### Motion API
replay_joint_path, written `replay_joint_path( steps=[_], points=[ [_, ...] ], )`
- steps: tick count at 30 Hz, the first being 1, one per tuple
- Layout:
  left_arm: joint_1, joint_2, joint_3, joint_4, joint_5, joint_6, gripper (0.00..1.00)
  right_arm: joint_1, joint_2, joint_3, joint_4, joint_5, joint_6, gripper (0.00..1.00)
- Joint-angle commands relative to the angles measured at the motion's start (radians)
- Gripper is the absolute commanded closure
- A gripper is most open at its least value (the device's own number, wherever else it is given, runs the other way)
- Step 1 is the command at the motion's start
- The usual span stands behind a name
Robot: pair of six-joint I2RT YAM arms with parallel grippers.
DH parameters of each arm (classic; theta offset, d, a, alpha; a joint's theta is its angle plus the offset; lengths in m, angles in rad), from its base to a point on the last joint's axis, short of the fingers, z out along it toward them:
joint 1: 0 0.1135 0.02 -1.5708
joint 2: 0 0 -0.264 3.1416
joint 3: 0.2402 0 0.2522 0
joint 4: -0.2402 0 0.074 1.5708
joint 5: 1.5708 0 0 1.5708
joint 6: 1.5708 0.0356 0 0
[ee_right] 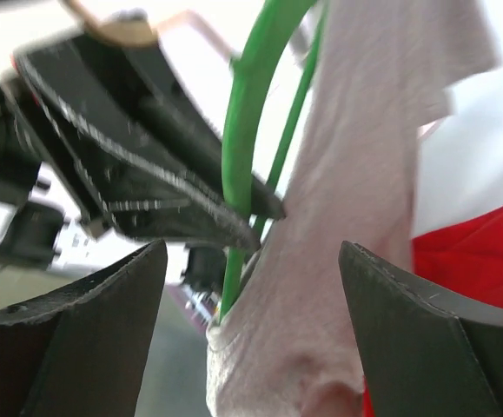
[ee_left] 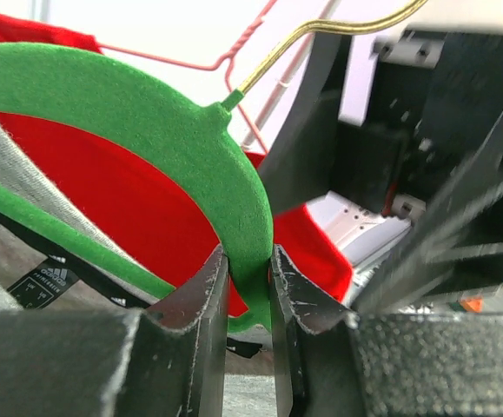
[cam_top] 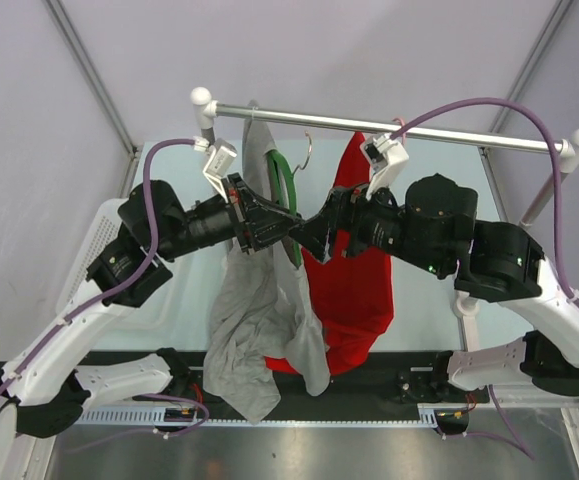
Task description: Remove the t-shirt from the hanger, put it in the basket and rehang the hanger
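Note:
A grey t-shirt (cam_top: 259, 330) hangs from a green hanger (cam_top: 287, 190) whose hook is off the metal rail (cam_top: 389, 128). My left gripper (cam_top: 281, 228) is shut on the green hanger (ee_left: 190, 139); its two fingers (ee_left: 206, 304) pinch the hanger's arm near its end. My right gripper (cam_top: 314, 240) faces it from the right and stands open. In the right wrist view the grey t-shirt (ee_right: 347, 287) fills the gap of the open right gripper (ee_right: 251, 287), untouched by either finger, with the green hanger (ee_right: 244, 139) running behind it.
A red garment (cam_top: 354, 280) hangs on a red wire hanger (ee_left: 234, 52) just right of the grey shirt, behind the right gripper. The rail's white posts (cam_top: 202, 100) stand at both ends. The two arms almost meet at the middle.

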State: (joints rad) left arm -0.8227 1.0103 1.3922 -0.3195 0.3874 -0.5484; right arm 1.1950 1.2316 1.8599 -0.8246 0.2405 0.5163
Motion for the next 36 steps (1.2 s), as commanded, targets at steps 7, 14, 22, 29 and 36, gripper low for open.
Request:
replay_joint_path(
  steps=[7,14,22,29,36],
  points=[
    [-0.006,-0.006,0.008,0.056,-0.016,0.07,1.0,0.005,0.08,0.153,0.042,0.138,-0.05,0.29],
    [-0.006,0.008,0.021,0.054,-0.025,0.081,1.0,0.005,0.1,0.13,0.093,0.232,-0.064,0.5],
    [-0.006,0.025,0.022,0.08,-0.033,0.076,1.0,0.008,0.068,0.021,0.238,0.298,-0.11,0.58],
    [-0.006,0.037,0.034,0.091,-0.016,0.065,1.0,0.009,0.058,-0.034,0.305,0.309,-0.113,0.64],
    [-0.006,0.042,0.034,0.088,0.013,0.067,1.0,0.017,0.058,-0.067,0.337,0.335,-0.101,0.75]
  ],
)
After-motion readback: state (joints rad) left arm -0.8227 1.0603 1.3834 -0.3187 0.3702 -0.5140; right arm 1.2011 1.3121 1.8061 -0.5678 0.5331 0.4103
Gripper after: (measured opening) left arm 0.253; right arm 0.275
